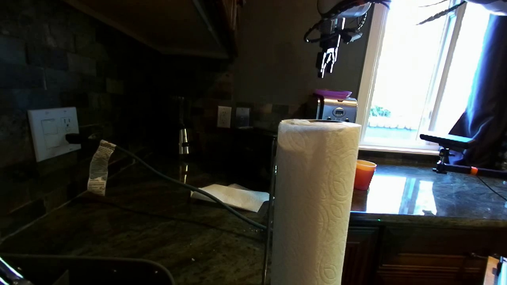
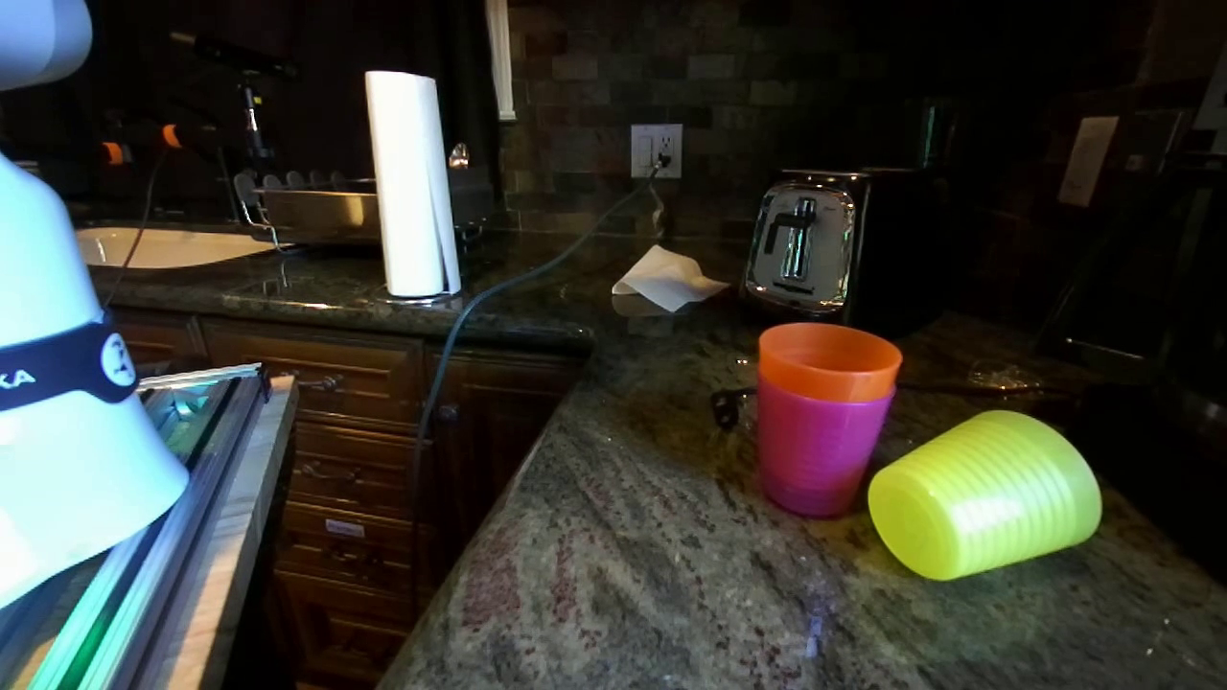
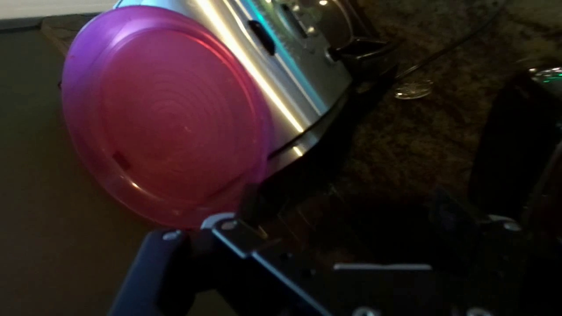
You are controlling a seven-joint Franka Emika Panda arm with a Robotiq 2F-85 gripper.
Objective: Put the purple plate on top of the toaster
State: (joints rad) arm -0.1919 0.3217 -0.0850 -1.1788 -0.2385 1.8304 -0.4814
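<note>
The purple plate [image 1: 334,94] lies on top of a boxy silver appliance [image 1: 338,107] with a small display and knobs. In the wrist view the plate [image 3: 171,118] fills the upper left, round and face up, over the appliance's metal front [image 3: 281,83]. My gripper [image 1: 326,73] points down above the plate, with a gap between them. In the wrist view the gripper's dark fingers [image 3: 351,210] are spread apart and hold nothing; the left one overlaps the plate's rim. The toaster [image 2: 803,244], with a chrome end and lever, stands on the counter by the back wall.
A paper towel roll [image 1: 315,198] stands upright, also seen in an exterior view [image 2: 412,182]. A white paper sheet [image 2: 668,278] lies beside the toaster. An orange cup [image 2: 830,359] sits in a magenta cup [image 2: 820,450] beside a tipped yellow cup [image 2: 987,494]. A cord [image 2: 537,273] crosses the counter.
</note>
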